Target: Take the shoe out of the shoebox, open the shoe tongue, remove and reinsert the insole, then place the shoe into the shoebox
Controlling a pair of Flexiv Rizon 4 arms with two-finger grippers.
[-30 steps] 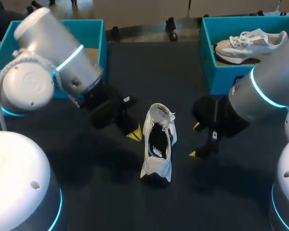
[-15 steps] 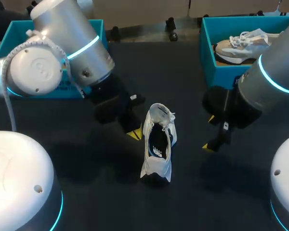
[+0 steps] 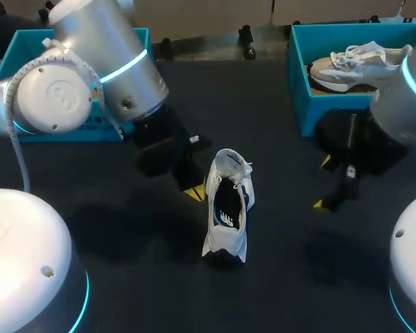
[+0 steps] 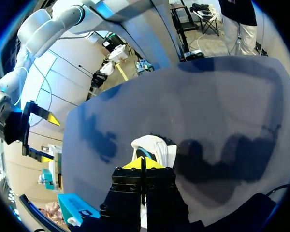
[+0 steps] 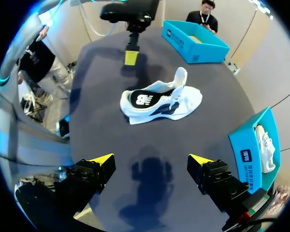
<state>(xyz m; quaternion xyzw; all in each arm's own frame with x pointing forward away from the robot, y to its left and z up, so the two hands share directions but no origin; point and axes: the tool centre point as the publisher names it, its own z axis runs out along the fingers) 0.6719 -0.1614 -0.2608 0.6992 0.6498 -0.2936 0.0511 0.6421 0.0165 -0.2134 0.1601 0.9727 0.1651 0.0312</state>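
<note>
A white shoe (image 3: pixel 227 208) lies on its sole in the middle of the dark table, its tongue standing up at the far end and a black insole (image 3: pixel 227 207) showing inside. My left gripper (image 3: pixel 194 191) is shut on nothing, its yellow tips close beside the shoe's left edge. In the left wrist view the shoe (image 4: pixel 159 146) sits just ahead of that gripper (image 4: pixel 141 164). My right gripper (image 3: pixel 324 184) hangs open well to the right of the shoe. From the right wrist the shoe (image 5: pixel 159 99) lies far ahead of the open gripper (image 5: pixel 151 159).
A teal shoebox (image 3: pixel 140 41) stands at the back left, largely hidden by my left arm. A second teal box (image 3: pixel 312 104) at the back right holds another white shoe (image 3: pixel 364 64). My left gripper (image 5: pixel 131 57) shows beyond the shoe in the right wrist view.
My right gripper has drawn away from the shoe to the right, still open. My left arm's upper links have swung, while its shut gripper stays beside the shoe.
</note>
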